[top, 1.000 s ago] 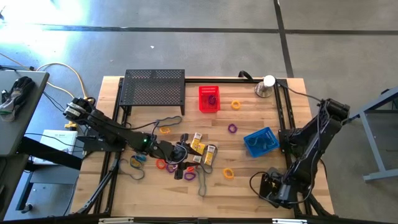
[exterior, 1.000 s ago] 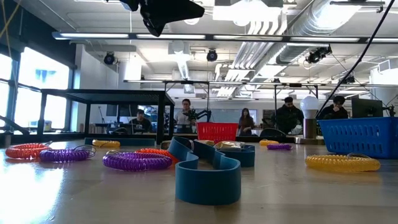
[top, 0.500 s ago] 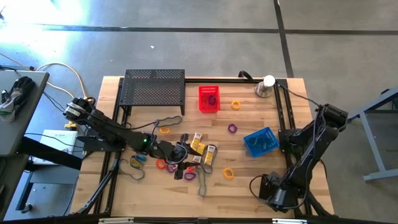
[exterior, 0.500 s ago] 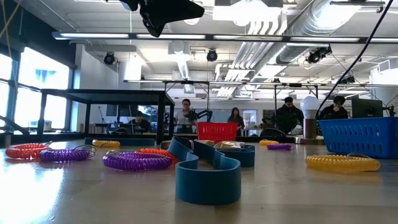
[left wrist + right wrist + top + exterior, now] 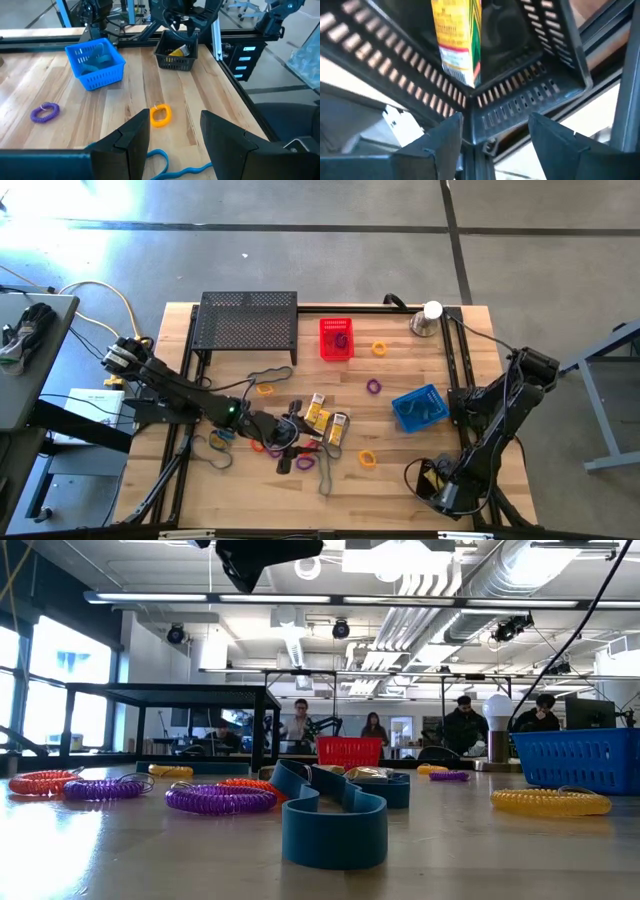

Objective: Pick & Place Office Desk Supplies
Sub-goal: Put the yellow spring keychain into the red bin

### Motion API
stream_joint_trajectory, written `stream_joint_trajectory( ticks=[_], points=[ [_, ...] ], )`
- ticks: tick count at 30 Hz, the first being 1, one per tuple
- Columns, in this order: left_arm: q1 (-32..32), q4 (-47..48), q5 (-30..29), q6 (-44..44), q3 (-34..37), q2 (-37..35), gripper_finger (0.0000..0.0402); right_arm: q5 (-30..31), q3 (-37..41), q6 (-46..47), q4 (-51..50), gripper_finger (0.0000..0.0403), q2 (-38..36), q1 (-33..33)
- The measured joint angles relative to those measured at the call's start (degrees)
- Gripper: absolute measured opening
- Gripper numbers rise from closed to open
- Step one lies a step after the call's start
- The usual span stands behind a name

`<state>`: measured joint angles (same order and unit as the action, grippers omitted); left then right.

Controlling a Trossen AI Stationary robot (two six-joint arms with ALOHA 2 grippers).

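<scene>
Both arms' fingers parted and empty; yellow box [image 5: 457,42] in black basket [image 5: 530,107], its top cut off.

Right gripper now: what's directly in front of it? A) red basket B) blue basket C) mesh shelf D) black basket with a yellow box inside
D: the open right gripper hangs over the black basket, a yellow box inside.

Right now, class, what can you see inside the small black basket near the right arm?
Inside the black basket leans one yellow-and-white box, also visible from the left wrist. The right tool hovers open just above. The basket's dark floor shows around the box.
</scene>
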<state>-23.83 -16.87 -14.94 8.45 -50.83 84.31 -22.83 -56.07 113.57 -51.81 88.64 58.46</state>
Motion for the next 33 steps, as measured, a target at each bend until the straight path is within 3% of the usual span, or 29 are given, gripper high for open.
stream_joint_trajectory(
  ticks=[6, 17, 23, 30, 33],
  points=[
    [0.4, 1.2, 0.0, 1.9, 0.0, 0.0, 0.0170, 1.7, 0.0, 0.6, -4.1, 0.0209, -1.8, 0.0],
    [1.2, 5.7, -0.2, 2.2, 0.0, 0.0, 0.0170, 19.5, 0.0, -0.2, -7.5, 0.0200, -12.2, -1.3],
    [0.7, 6.0, -0.2, 8.4, 0.0, 0.0, 0.0170, 33.1, 0.0, -14.1, -7.0, 0.0198, -15.5, -5.6],
    [0.7, 6.1, 0.0, 3.3, 0.0, 0.0, 0.0170, 51.7, 0.0, -40.5, -0.4, 0.0198, -15.1, -14.5],
    [0.7, 6.3, 0.0, 3.2, 0.0, 0.0, 0.0170, 56.6, 0.0, -48.6, 6.3, 0.0196, -15.1, -16.9]
  ],
)
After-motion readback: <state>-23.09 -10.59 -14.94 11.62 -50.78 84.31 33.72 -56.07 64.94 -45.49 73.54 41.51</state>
